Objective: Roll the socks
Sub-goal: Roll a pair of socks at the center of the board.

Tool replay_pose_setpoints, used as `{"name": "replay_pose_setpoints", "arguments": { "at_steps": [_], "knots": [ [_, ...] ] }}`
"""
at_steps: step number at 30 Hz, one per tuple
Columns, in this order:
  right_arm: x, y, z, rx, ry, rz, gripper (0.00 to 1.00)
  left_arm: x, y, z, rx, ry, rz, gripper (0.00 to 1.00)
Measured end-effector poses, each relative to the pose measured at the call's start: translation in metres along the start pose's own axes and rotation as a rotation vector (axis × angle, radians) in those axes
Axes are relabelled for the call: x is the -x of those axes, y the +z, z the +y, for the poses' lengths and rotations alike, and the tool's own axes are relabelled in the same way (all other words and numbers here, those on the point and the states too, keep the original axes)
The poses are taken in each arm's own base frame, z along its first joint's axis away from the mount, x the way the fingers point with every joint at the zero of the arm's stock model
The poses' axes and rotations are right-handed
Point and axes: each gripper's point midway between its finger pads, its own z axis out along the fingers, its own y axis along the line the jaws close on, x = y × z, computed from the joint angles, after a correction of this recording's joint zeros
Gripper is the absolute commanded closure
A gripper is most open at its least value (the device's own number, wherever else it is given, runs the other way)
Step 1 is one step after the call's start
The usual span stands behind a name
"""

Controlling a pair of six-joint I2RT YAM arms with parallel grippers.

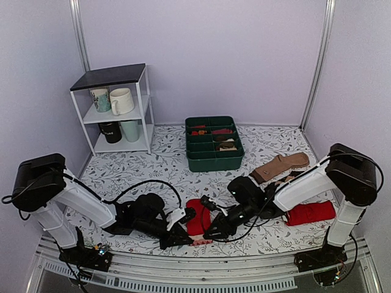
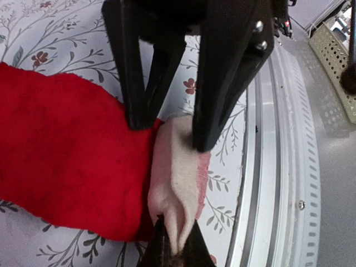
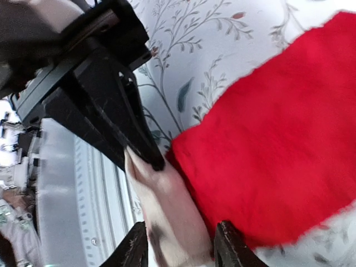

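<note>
A metal rail (image 1: 183,267) runs along the near edge of the bench (image 1: 146,165), low in the overhead frame. Just beyond it, at lower centre, the two arms meet over the socks (image 1: 197,218).

The socks lie flat on the bench's leaf-printed cover, with the red part pointing away and the pale beige end nearest the rail.

In the left wrist view the socks (image 2: 67,156) fill the left half of the frame. The left gripper (image 2: 177,246) sits at the bottom edge, its fingers pressed together on a fold of the beige end. The right gripper (image 2: 169,136) comes down from the top of that frame. Its fingers are spread, one tip at the seam between red and beige and the other on the beige cloth.

The right wrist view agrees. The right gripper (image 3: 181,247) has its fingers apart at the bottom edge with the beige end between them. The socks (image 3: 278,128) spread across the right of the frame.

Further back, at right of the overhead frame, lies a bundle of all-red socks (image 1: 311,212). Beyond it is a brown sock (image 1: 281,166).

At centre stands a green divided tray (image 1: 214,160) holding small items. At upper left a white shelf unit (image 1: 145,97) carries mugs (image 1: 122,101).
</note>
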Motion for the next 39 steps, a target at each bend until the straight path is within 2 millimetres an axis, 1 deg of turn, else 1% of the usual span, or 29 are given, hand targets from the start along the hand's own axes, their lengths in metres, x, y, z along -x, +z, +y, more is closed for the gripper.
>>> {"name": "replay_pose_setpoints", "arguments": {
  "at_steps": [4, 7, 11, 13, 15, 19, 21, 30, 32, 34, 39],
  "knots": [
    [-0.007, -0.025, -0.003, -0.123, -0.122, -0.096, 0.57, 0.001, 0.003, 0.000, -0.031, -0.061, 0.027, 1.00],
    [-0.012, -0.034, 0.001, -0.201, -0.252, -0.151, 0.55, 0.000, 0.003, 0.000, -0.050, -0.095, 0.040, 1.00],
    [-0.022, -0.024, 0.019, -0.245, -0.451, -0.153, 0.54, 0.000, 0.004, 0.001, -0.076, -0.130, 0.053, 1.00],
    [-0.021, -0.019, 0.028, -0.257, -0.534, -0.160, 0.54, -0.001, 0.005, 0.001, -0.090, -0.143, 0.061, 1.00],
    [-0.021, -0.013, 0.034, -0.276, -0.602, -0.159, 0.54, -0.001, 0.006, 0.000, -0.101, -0.150, 0.068, 1.00],
    [-0.021, -0.004, 0.032, -0.336, -0.703, -0.145, 0.54, -0.001, 0.006, -0.001, -0.112, -0.155, 0.076, 1.00],
    [-0.021, -0.002, 0.031, -0.353, -0.733, -0.142, 0.54, 0.000, 0.006, -0.001, -0.113, -0.157, 0.079, 1.00],
    [-0.013, 0.003, 0.021, -0.412, -0.788, -0.131, 0.54, -0.001, 0.006, -0.001, -0.116, -0.159, 0.082, 1.00],
    [-0.012, 0.007, 0.019, -0.415, -0.793, -0.125, 0.56, -0.001, 0.006, -0.002, -0.118, -0.158, 0.082, 1.00],
    [-0.011, 0.010, 0.017, -0.420, -0.793, -0.118, 0.60, -0.001, 0.006, -0.002, -0.119, -0.156, 0.082, 1.00],
    [-0.007, 0.016, 0.011, -0.442, -0.767, -0.110, 0.84, -0.001, 0.006, -0.002, -0.121, -0.155, 0.082, 0.99]
  ]
}}
